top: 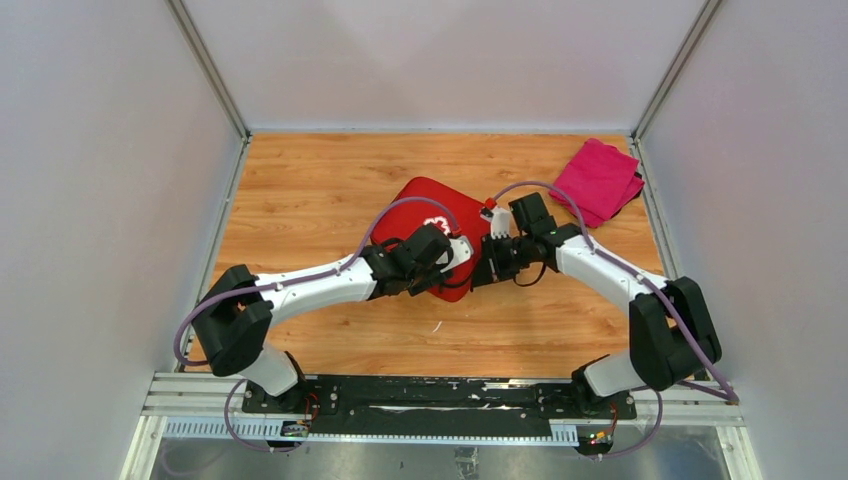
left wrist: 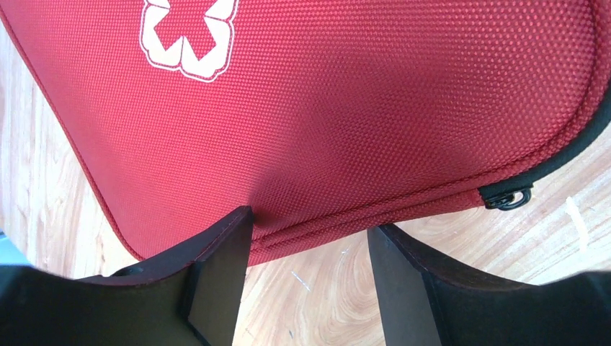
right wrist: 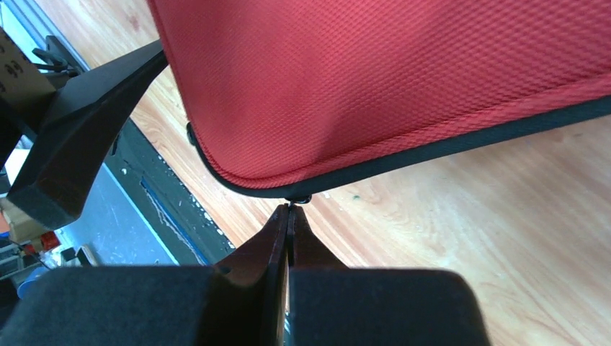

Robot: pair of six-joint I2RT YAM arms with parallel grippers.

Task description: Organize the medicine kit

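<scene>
Two arms meet over one red medicine kit [top: 425, 215], which lies flat near the middle of the wooden worktop [top: 320, 180] with its white cross facing up. Starting on the left, the left claw [left wrist: 310, 238] sits at the near edge of the kit with its jaws apart, one finger [left wrist: 216, 267] touching the edge seam and the other just off it over bare wood, so it seems to be steadying the case, not gripping it. A small black ring [left wrist: 508, 198] shows at the zip line on the corner in that wrist view. Moving right, the right claw [right wrist: 290, 216] has its jaws pressed together at the rounded corner of the kit, and a tiny metal piece at the zip line sits right at the fingertips; it looks like the zip pull [right wrist: 299, 200], pinched, though it is too small to be sure. Farther right, near the back corner, a folded pink cloth [top: 598, 180] lies well apart from the kit. As for progress, the case looks closed along the edges in view, and no loose supplies show on the worktop. That fits either a kit about to be unzipped for sorting or one just being zipped shut with everything inside.
</scene>
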